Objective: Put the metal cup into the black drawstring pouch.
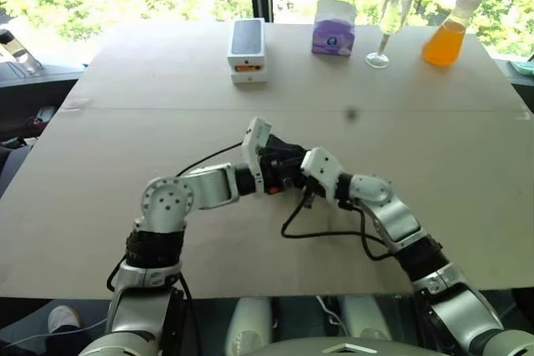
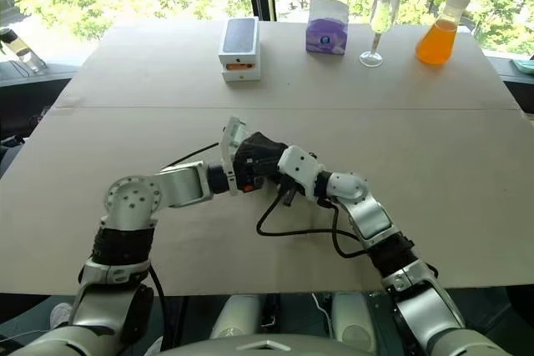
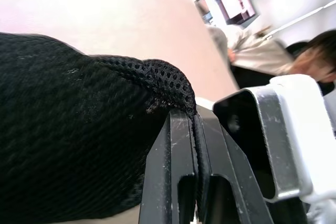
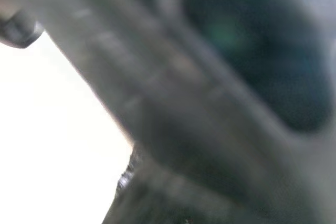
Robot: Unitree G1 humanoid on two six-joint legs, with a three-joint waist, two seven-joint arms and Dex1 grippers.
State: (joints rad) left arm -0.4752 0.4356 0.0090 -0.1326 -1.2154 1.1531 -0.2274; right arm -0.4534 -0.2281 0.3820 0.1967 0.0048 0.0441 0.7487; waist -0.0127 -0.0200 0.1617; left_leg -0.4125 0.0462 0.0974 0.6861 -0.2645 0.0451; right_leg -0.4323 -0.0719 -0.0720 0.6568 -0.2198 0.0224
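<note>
Pouch, black drawstring [image 1: 282, 162]: located at mid-table, bunched between the two grippers, which meet there tip to tip. In the head views it appears as a dark, rounded mass with no clear long axis; which way its mouth faces cannot be determined. The left wrist view shows black mesh fabric bulging beside the fingers, a fold of its edge pinched between them.

Left gripper [image 3: 193, 129]: fingers pressed together on that fold of the pouch, arm reaching in from the left.

Right gripper [image 1: 302, 174]: pressed against the pouch from the right. Its fingers are nearly shut, but whether they hold anything cannot be determined; its wrist view is blurred.

Metal cup: cannot be made out; whether it sits inside the fabric cannot be determined.

Table [image 1: 150, 72]: wide, pale surface with a seam running across it behind the grippers. Bare surface lies on all sides of the pouch, well clear of every edge.

Surroundings: a black cable [image 1: 317, 231] loops on the table just below the right wrist. Along the far edge, well apart from the grippers, stand a white box with dark top [image 1: 248, 49], a purple tissue pack [image 1: 334, 29], a stemmed glass [image 1: 390, 24] and a flask of orange liquid [image 1: 446, 35]. A person [image 3: 283, 59] shows in the left wrist view.
</note>
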